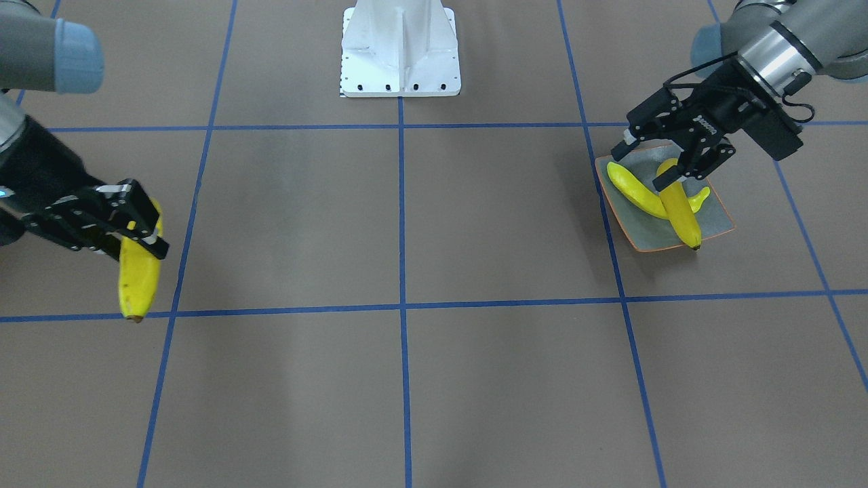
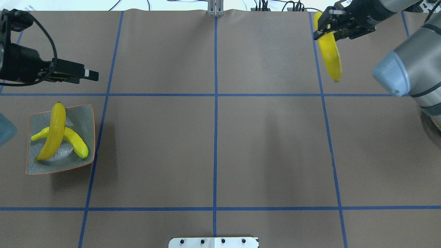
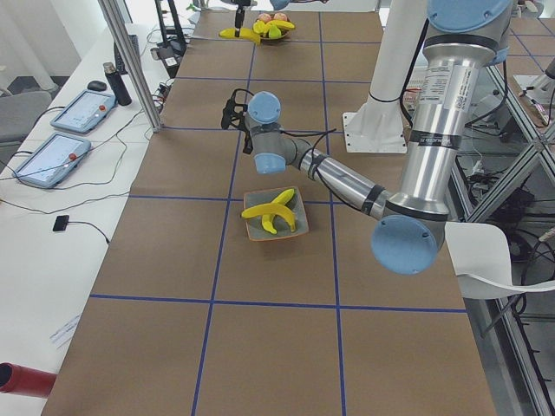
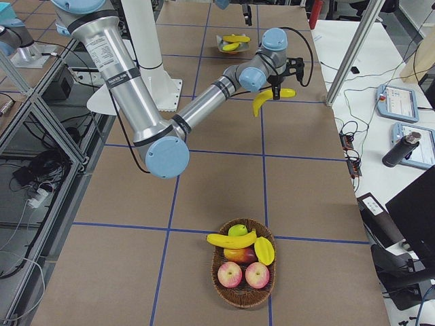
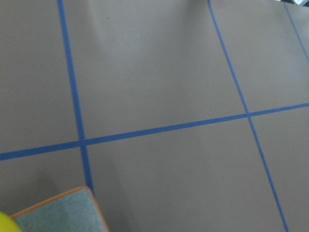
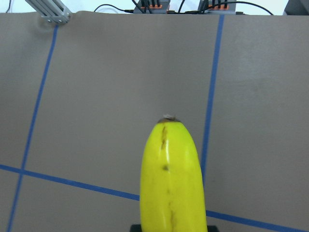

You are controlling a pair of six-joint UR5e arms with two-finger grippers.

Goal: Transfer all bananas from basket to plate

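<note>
Half the job is done. Two bananas lie crossed on the plate point(image 2: 84, 115), which sits at 9 o'clock on the desk point(image 2: 268, 148) in the overhead view. The top banana point(image 2: 55, 132) rests over the lower banana point(image 2: 76, 142).

A third banana point(image 2: 330, 51) is in the air at about 1 o'clock, hanging tip down. The right fingers point(image 1: 146, 245) are clamped across its upper end. The fourth banana point(image 4: 231, 239) lies in the basket point(image 4: 243, 299) among apples point(image 4: 230, 274), at 6 o'clock in the right-end view. That leaves one delivery under way and one more pick.

The left fingers point(image 2: 72, 70) are spread and hold nothing. They hover above the desk just past the plate's 1 o'clock corner.

The plate is small for its load. The top banana's tip pokes over the rim at 12 o'clock, and the other ends reach close to the rim. The barest patch is toward 2 o'clock. The last two bananas will probably have to stack on the others, and one could roll off the upturned edge.

Only blue grid lines show between the held banana and the plate, so the carry looks unobstructed. The left arm beside the plate may crowd the approach unless it pulls clear.
</note>
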